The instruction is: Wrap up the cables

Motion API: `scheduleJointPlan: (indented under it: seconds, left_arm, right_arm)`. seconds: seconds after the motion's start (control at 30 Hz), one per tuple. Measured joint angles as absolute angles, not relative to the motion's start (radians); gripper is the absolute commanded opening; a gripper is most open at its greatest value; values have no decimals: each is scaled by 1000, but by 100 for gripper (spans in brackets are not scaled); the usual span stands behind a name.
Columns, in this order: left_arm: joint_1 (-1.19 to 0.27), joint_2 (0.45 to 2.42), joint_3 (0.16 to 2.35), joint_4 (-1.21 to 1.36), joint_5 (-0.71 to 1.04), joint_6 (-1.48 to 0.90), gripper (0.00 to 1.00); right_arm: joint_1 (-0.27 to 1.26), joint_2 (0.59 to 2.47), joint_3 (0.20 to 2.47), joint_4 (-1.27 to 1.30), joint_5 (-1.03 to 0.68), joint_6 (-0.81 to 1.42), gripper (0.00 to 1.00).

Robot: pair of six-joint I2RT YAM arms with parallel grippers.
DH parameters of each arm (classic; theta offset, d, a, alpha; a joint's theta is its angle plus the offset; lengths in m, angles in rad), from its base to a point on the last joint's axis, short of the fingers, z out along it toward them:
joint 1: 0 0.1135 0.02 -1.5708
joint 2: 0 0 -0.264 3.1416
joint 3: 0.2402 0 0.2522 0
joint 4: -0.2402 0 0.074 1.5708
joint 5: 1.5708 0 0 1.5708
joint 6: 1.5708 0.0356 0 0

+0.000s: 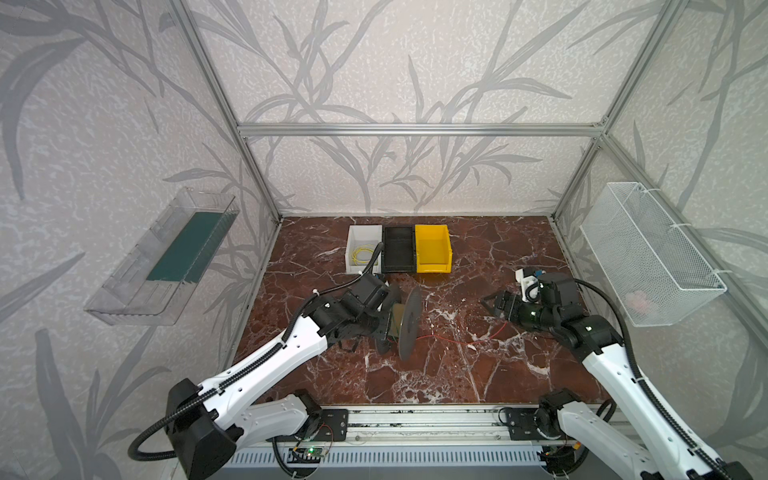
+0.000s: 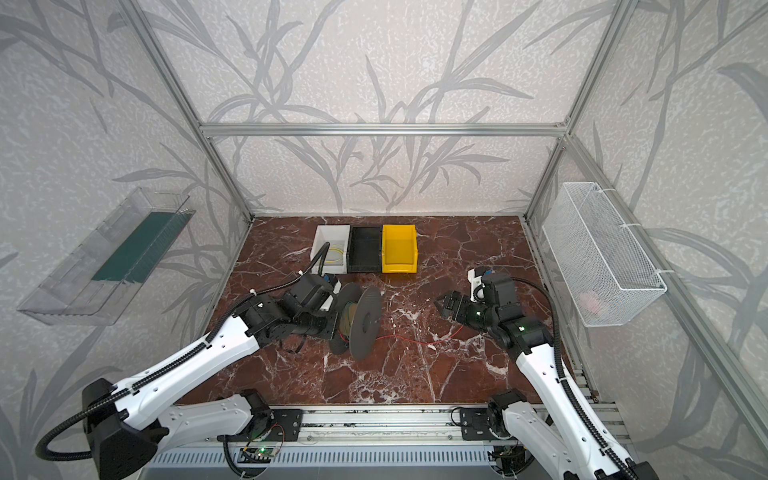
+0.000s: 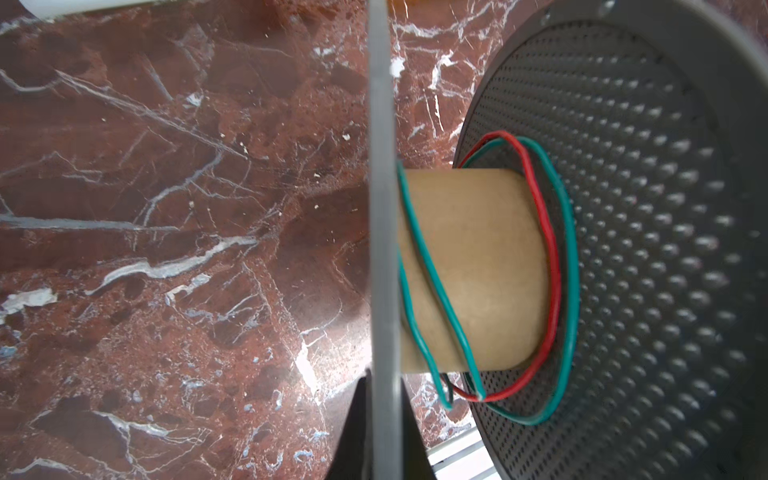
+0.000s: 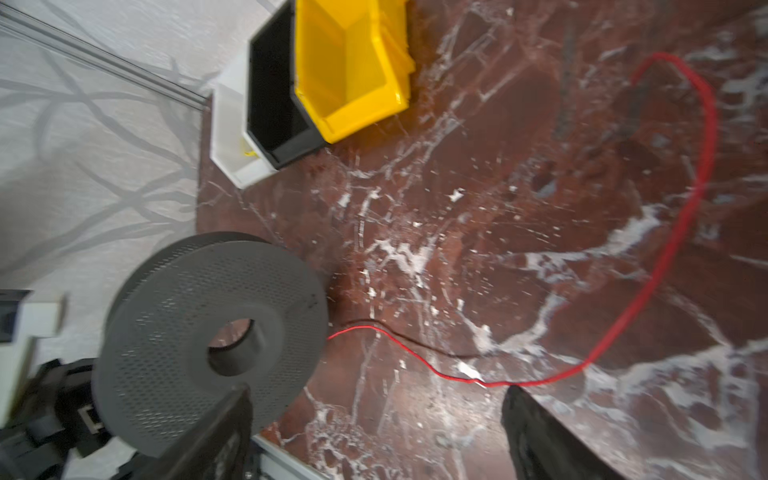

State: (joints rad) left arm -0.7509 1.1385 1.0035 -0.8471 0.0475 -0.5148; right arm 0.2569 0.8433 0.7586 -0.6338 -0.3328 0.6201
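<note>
The red cable [image 1: 457,340] trails from the spool [image 1: 409,324] across the surface [image 1: 415,374] toward the right hand [image 1: 491,304], which hovers wide open and empty, the cable just beside its fingertips. The left hand [image 3: 384,432] is clamped on the spool's flange. The yellow cable [image 1: 361,254] lies in the white bin [image 1: 353,237].

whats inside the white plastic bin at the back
A thin yellow cable lies coiled loosely in the white plastic bin. The left arm's black ribbed hose crosses in front of its near right corner, so that part of the floor is hidden.
</note>
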Motion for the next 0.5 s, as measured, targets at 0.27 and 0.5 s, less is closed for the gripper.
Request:
scheduleJointPlan:
  seconds: [0.27,0.5]
  left_arm:
    - [-759,1139,973,-852,66,-530,0]
    - [-760,1138,967,-839,81,-535,0]
  right_arm:
    - [196,805,675,-725,-200,541,94]
    - [102,943,602,-562,-321,496,92]
